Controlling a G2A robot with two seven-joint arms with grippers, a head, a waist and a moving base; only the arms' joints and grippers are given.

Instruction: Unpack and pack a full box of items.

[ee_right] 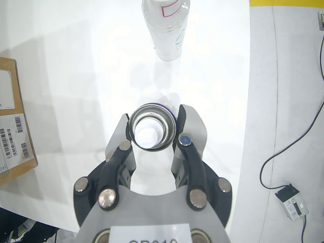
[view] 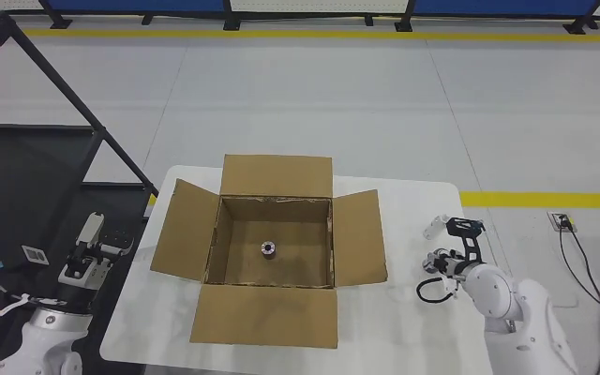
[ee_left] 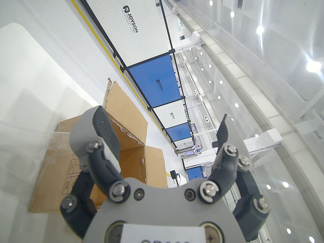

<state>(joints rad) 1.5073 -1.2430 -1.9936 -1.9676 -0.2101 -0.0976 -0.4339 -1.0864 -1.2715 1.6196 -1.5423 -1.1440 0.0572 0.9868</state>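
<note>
Right claw (ee_right: pixel 153 116): partly open around the can (ee_right: pixel 148 134), one finger on each side of its metal rim.
Can: upright in the claw, open rim up, white cap showing inside; over the table (view: pixel 412 319) near its 3 o'clock edge. Could not tell whether its base touched the top.
Bottle (ee_right: pixel 165 26): clear, white spray head, standing on the table at 12 o'clock from the can, near it but apart.
Left claw (ee_left: pixel 162 122): open, jaws spread wide, nothing between them; tilted up toward the ceiling.
Left arm (view: pixel 84 262): off the table, at 9 o'clock from the box (view: pixel 277 173).
Box: brown cardboard, at the table's centre, all four flaps folded out; well apart from both claws, the right claw at 3 o'clock from it.
Round piece (view: pixel 268 248): small, dark with a pale middle, lying on the box floor about centre. Too small to tell what it was.
Floor: grey adapter (ee_right: pixel 291 202) with a black cable, past the table's 3 o'clock edge.
</note>
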